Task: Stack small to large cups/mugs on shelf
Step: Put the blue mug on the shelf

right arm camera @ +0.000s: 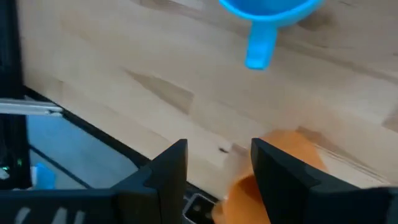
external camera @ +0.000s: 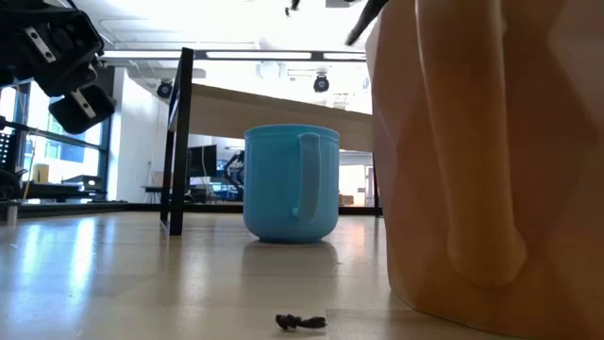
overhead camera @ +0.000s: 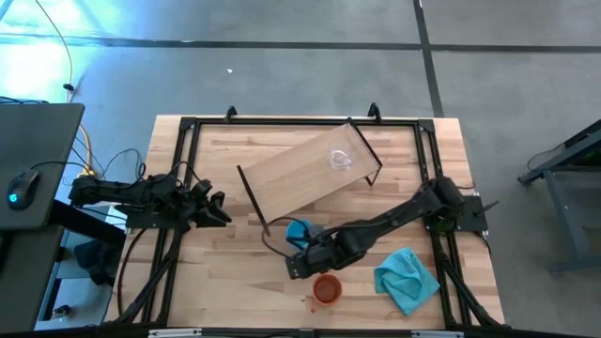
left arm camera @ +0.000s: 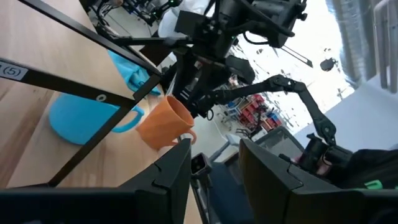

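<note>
The light-wood shelf [overhead camera: 300,176] lies slanted across the table's far half, and the small clear cup [overhead camera: 340,159] stands on its right end. The blue mug [overhead camera: 298,231] stands on the tabletop by the shelf's near edge, its handle [right arm camera: 257,48] toward the near side. The orange-brown mug [overhead camera: 327,290] stands near the table's near edge. My right gripper [overhead camera: 294,268] is open and hovers between the two mugs, just left of the orange-brown mug [right arm camera: 283,168]. My left gripper [overhead camera: 223,208] is open and waits left of the shelf, facing both mugs [left arm camera: 163,122].
A teal cloth [overhead camera: 406,278] lies crumpled on the table's near right part. The shelf's black end frame [external camera: 179,142] stands left of the blue mug [external camera: 291,184]. A small dark scrap [external camera: 300,322] lies on the wood near the low camera. Bare tabletop spreads on the near left.
</note>
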You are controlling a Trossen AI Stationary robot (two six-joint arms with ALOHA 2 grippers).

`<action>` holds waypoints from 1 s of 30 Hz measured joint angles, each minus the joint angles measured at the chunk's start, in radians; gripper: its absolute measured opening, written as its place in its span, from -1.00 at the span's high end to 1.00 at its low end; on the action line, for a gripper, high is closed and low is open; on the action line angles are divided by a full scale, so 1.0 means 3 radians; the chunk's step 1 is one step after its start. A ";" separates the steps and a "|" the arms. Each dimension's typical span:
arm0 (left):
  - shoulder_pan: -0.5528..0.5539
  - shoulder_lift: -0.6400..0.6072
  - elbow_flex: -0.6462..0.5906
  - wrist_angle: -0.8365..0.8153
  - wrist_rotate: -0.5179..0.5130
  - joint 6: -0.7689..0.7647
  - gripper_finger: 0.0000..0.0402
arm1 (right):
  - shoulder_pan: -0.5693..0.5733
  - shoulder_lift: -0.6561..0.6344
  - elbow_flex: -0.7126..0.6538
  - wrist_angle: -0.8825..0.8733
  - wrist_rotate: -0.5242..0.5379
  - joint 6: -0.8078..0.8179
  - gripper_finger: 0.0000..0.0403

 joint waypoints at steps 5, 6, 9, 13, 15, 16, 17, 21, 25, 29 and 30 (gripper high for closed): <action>0.0000 0.0000 0.0000 0.0001 0.0017 0.0018 0.38 | -0.0023 0.0067 0.0000 0.0058 0.0144 -0.0002 0.17; 0.0000 0.0000 0.0000 0.0001 0.0026 0.0018 0.38 | -0.0024 0.0080 0.0000 0.0058 0.0144 -0.0016 0.17; 0.0000 0.0000 0.0000 0.0002 0.0028 0.0018 0.38 | -0.0048 0.0129 0.0000 0.0047 0.0147 -0.0064 0.17; 0.0000 0.0000 0.0000 0.0003 0.0034 0.0017 0.38 | -0.0082 0.0152 0.0000 -0.0018 0.0148 -0.0140 0.17; 0.0000 0.0000 0.0000 0.0003 0.0035 0.0017 0.38 | -0.0092 0.0152 0.0000 -0.0099 0.0161 -0.0150 0.17; 0.0000 0.0000 0.0000 0.0003 0.0035 0.0017 0.38 | -0.0097 0.0152 0.0000 -0.0140 0.0192 -0.0150 0.17; 0.0000 0.0000 0.0000 0.0003 0.0035 0.0017 0.38 | -0.0098 0.0152 0.0000 -0.0168 0.0227 -0.0150 0.17; 0.0000 0.0000 0.0000 0.0003 0.0034 0.0016 0.38 | -0.0115 0.0171 0.0001 -0.0167 0.0252 -0.0152 0.17; 0.0000 0.0000 0.0000 0.0004 0.0034 0.0014 0.38 | -0.0132 0.0219 0.0000 -0.0084 0.0202 -0.0212 0.17; 0.0000 0.0000 0.0001 0.0005 0.0035 0.0005 0.38 | -0.0143 0.0258 0.0001 -0.0062 0.0187 -0.0214 0.17; 0.0000 0.0000 0.0001 0.0004 0.0036 0.0005 0.38 | -0.0149 0.0264 0.0001 -0.0063 0.0186 -0.0215 0.17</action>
